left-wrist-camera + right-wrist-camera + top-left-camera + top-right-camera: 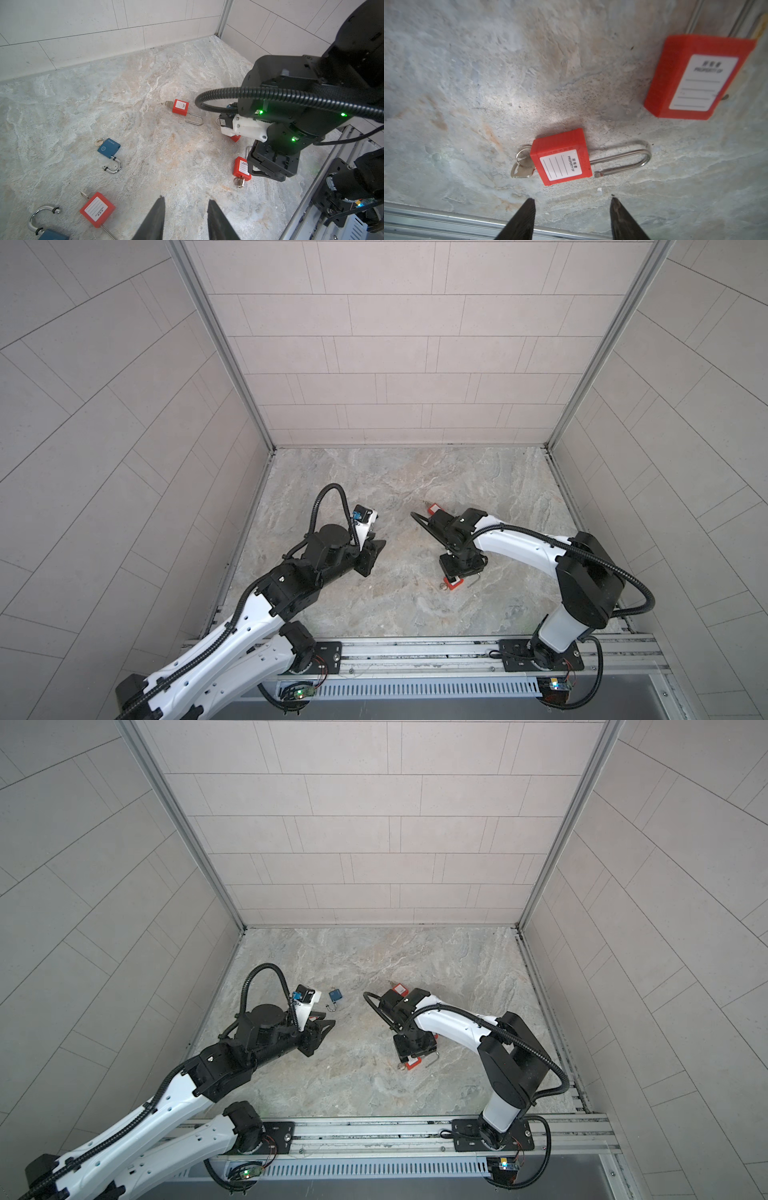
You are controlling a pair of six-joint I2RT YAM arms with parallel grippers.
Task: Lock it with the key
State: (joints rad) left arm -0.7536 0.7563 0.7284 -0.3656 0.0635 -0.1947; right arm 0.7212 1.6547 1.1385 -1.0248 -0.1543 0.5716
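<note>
Hovering, the right gripper gapes partway, empty, just short of the red padlock. In a top view the padlock peeks out lower centre-right; only the wrist view shows its key and open shackle.

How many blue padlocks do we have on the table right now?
2. In the left wrist view, the far blue padlock lies left of centre, shackle open. The near blue padlock is cut off at the frame edge beside a red padlock. More may be hidden.
</note>
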